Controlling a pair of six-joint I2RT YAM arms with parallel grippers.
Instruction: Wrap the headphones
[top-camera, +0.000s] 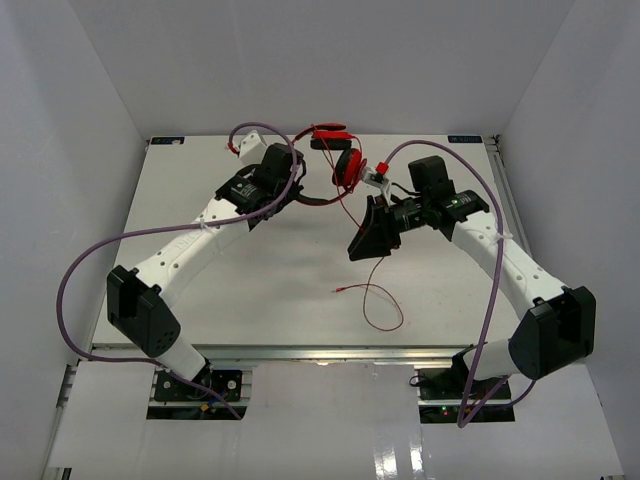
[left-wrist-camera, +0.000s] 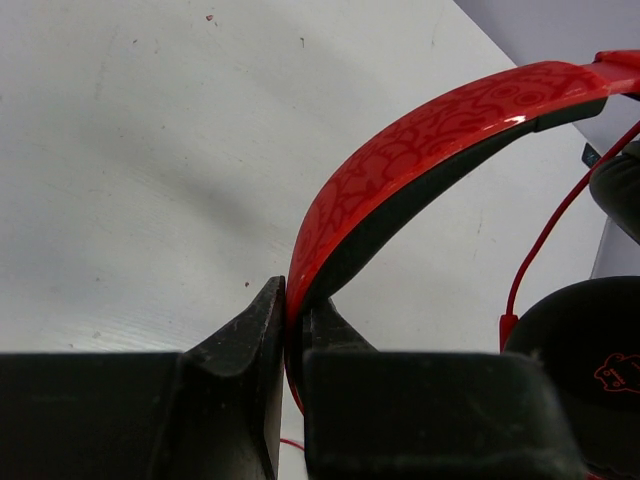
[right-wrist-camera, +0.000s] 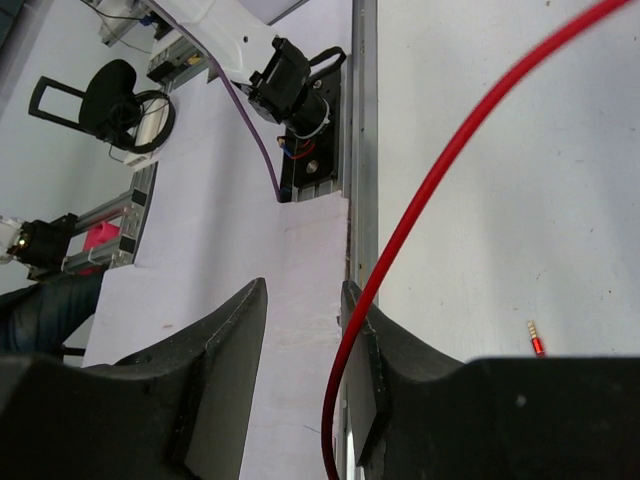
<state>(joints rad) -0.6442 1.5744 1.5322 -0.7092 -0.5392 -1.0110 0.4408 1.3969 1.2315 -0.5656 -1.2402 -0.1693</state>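
At the far end of the table (top-camera: 250, 290), the left gripper (left-wrist-camera: 292, 298) clamps the headphones' headband (left-wrist-camera: 420, 150), while the right gripper (right-wrist-camera: 302, 290), jaws apart, probably needs to pinch the cable (right-wrist-camera: 450, 160) before winding.

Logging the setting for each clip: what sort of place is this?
Probably a robotics lab workcell, not a home. The left arm and right arm are bolted at the near edge of a white table boxed in by white panels, and the right wrist view shows a black chair beyond it.

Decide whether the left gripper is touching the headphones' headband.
Touching. The left wrist view shows the left gripper clamped on the red headband, with no gap.
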